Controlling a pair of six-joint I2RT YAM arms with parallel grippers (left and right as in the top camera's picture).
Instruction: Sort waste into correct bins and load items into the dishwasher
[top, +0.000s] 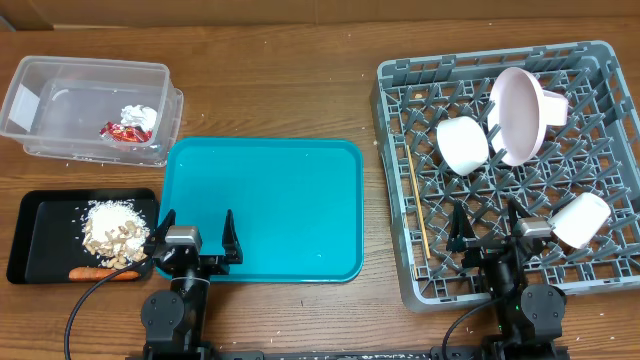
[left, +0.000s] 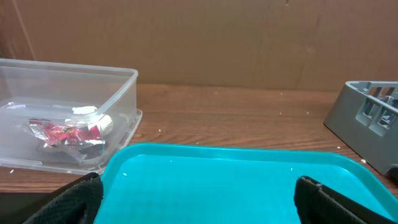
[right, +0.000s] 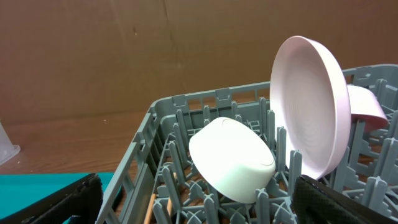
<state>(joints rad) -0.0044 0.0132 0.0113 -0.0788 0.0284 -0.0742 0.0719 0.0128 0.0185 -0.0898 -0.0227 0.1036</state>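
Both my grippers gape wide, holding nothing.
My left gripper (top: 196, 232) hangs at the teal plastic tray (top: 280, 200), my right gripper (top: 487, 228) over the grey pegged rack (top: 395, 100) holding the white round plate (top: 518, 115), white bowl (top: 462, 144), white cup (top: 580, 220) and thin wooden chopsticks (top: 418, 210). The red crinkled wrapper (top: 122, 131) and crumpled white tissue (top: 138, 115) lie in the clear plastic tub (top: 40, 80); the beige crumbs (top: 112, 230) and orange carrot (top: 92, 272) lie in the black tray (top: 40, 240).

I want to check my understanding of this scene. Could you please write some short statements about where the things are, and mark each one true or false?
1. The red wrapper lies in the clear tub. True.
2. The carrot lies in the clear tub too. False: it lies in the black tray, near the food scraps.
3. The chopsticks lie in the grey rack. True.
4. The left pincer holds something. False: it is open and empty.
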